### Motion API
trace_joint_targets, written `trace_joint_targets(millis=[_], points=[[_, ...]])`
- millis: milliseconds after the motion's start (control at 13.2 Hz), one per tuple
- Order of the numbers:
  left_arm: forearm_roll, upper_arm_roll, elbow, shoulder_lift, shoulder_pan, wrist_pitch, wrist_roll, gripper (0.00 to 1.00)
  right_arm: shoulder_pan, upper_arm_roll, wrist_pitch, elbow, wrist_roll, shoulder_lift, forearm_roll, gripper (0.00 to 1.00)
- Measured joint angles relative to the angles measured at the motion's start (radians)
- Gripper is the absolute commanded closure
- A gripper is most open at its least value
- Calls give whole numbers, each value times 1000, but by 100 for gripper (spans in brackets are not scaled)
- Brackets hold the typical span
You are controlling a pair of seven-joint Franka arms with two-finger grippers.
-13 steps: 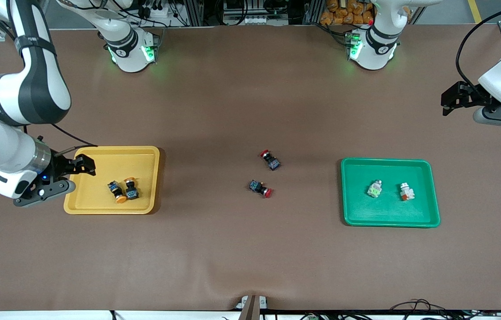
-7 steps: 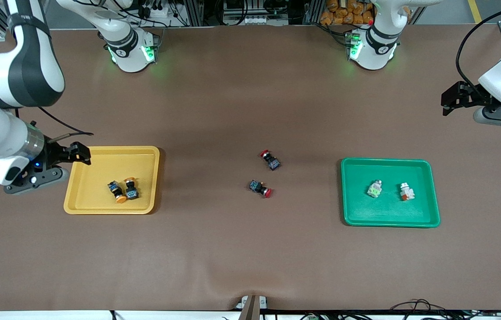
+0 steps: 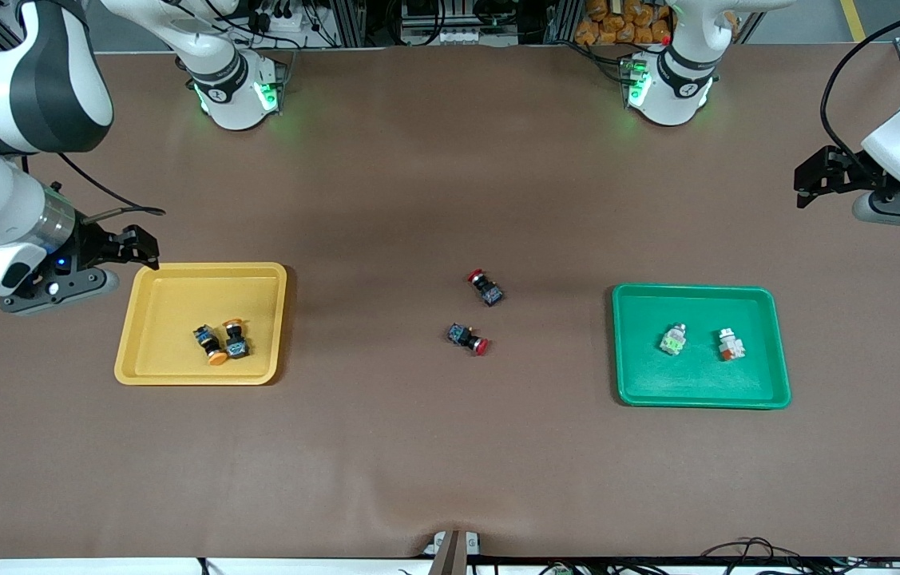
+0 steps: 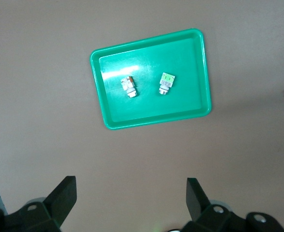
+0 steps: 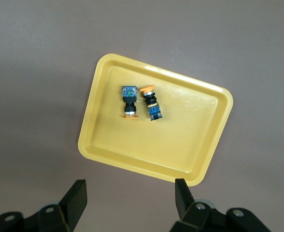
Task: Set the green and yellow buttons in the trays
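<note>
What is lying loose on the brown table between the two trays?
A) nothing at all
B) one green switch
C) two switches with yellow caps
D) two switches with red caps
D: two black-and-blue switches with red caps lie on the table between the yellow tray and the green tray, in neither of them.

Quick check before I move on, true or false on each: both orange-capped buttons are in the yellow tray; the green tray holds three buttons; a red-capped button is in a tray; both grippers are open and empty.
1. Both orange-capped buttons lie in the yellow tray. True.
2. The green tray holds three buttons. False: two whitish-grey buttons.
3. A red-capped button sits in a tray. False: both red-capped buttons lie on the table between the trays.
4. The left gripper and right gripper are open, holding nothing. True.
</note>
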Motion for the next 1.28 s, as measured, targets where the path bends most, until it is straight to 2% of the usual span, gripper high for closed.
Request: trace_joint_targets(millis=[302,605,831,1285], points=[[0,0,2,0,2,0,0,0,0,0,-1,2,5,-42,0,18],[-7,-5,2,0,-4,0,0,0,0,0,-76,79,39,-71,0,18],[-18,-5,3,0,-4,0,0,0,-7,-7,-99,90,75,-100,-1,18],[-41,-2,3,0,-1,-1,-39,0,-99,-53,-119,91,49,-118,-2,18]])
